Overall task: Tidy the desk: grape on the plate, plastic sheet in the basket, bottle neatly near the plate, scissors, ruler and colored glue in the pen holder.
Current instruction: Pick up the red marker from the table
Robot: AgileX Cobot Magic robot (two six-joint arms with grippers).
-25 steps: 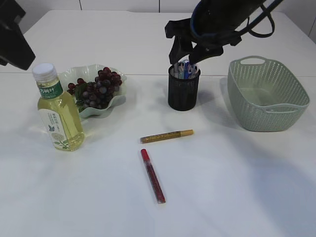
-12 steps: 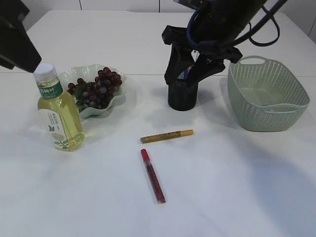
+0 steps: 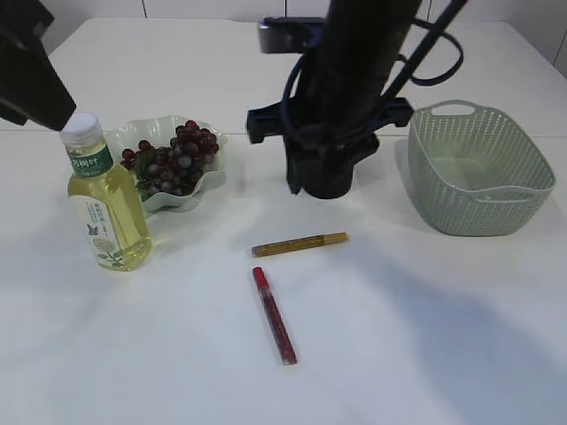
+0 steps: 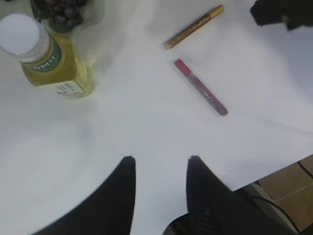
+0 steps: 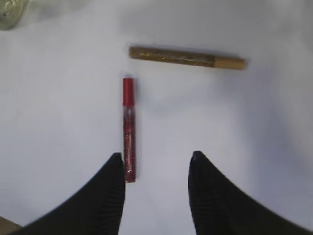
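Purple grapes (image 3: 177, 155) lie on the pale green wavy plate (image 3: 211, 180). The yellow bottle (image 3: 106, 208) with a white cap stands left of the plate and shows in the left wrist view (image 4: 46, 56). A gold glue pen (image 3: 299, 243) and a red glue pen (image 3: 275, 316) lie on the table. My right gripper (image 5: 155, 157) is open and empty above the red pen (image 5: 128, 128), with the gold pen (image 5: 186, 57) ahead of it. My right arm (image 3: 341, 97) hides most of the black pen holder (image 3: 326, 188). My left gripper (image 4: 160, 159) is open and empty, high over the table. No scissors, ruler or plastic sheet shows.
A green woven basket (image 3: 478, 168) stands at the right. My left arm (image 3: 27, 75) hangs above the bottle at the top left. The table's front edge shows in the left wrist view (image 4: 274, 169).
My right arm has swung left and down from above the pen holder, and now covers it. The left arm, bottle, grapes and both glue pens have not moved.
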